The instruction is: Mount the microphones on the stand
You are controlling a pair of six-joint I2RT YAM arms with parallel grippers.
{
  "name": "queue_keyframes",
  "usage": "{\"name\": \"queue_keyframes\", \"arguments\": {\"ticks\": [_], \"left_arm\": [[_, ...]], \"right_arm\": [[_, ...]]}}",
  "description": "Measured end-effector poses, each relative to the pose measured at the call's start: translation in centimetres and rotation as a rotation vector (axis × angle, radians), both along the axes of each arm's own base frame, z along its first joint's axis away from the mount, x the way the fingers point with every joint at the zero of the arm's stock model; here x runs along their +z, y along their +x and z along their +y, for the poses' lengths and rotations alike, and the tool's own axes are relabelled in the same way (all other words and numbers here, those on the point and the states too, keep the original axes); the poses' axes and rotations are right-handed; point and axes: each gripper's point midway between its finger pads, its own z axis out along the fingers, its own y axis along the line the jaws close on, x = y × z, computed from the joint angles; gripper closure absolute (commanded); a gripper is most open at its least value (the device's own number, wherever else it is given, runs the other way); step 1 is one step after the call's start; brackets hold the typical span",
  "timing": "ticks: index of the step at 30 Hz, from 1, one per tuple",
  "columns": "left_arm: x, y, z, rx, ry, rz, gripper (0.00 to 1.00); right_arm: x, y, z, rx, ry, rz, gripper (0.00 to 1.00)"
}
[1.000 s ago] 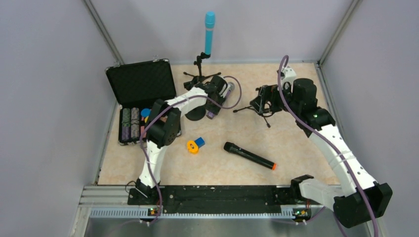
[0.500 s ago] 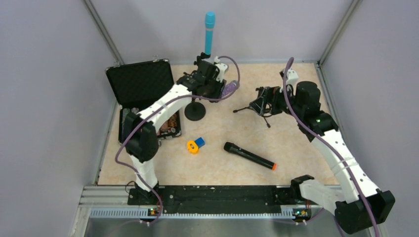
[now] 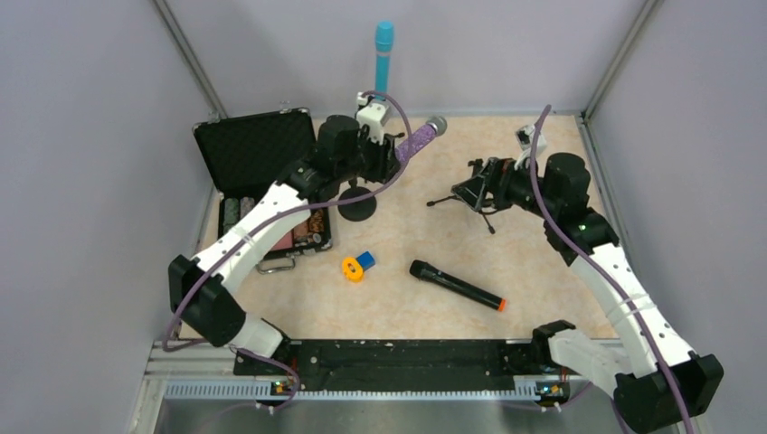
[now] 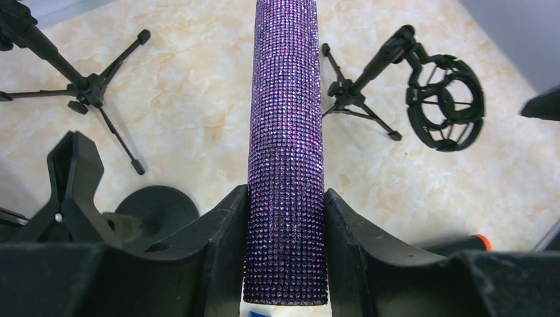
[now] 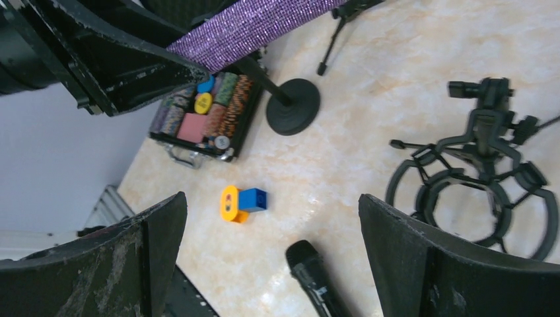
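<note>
My left gripper (image 3: 395,152) is shut on the lower body of the glittery purple microphone (image 3: 418,138), (image 4: 286,132) and holds it in the air, silver grille pointing back-right, above the round-base clip stand (image 3: 359,206). The light-blue microphone (image 3: 383,60) stands upright in a tripod stand (image 3: 365,136) at the back. The black microphone with the orange end (image 3: 455,285) lies on the table at the front centre. My right gripper (image 3: 472,188) is open and empty, hovering by the shock-mount tripod stand (image 3: 484,201), (image 5: 477,173). The black microphone's head (image 5: 309,263) shows between its fingers, far below.
An open black case (image 3: 258,149) with poker chips sits at the left. A small orange-and-blue object (image 3: 357,265) lies on the table left of the black microphone. The clip (image 4: 71,175) of the round-base stand is just left of my left gripper.
My left arm has lifted the purple microphone off the table area by the round-base stand and raised it almost straight up. My right gripper has shifted slightly by the shock-mount stand.
</note>
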Motion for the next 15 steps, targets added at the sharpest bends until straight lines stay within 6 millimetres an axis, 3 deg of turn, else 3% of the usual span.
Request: {"name": "queue_keyframes", "arguments": {"ticks": [4, 11, 15], "left_arm": [[1.0, -2.3, 0.6, 0.000, -0.096, -0.009, 1.00], [7.6, -6.3, 1.6, -0.023, -0.360, -0.138, 1.00], [9.4, -7.5, 1.6, -0.041, -0.485, -0.167, 1.00]], "right_arm": [[0.7, -0.2, 1.3, 0.032, 0.131, 0.013, 0.03], [2.2, -0.2, 3.5, 0.082, 0.413, 0.067, 0.05], [4.0, 0.1, 4.3, 0.111, 0.509, 0.061, 0.05]]}}
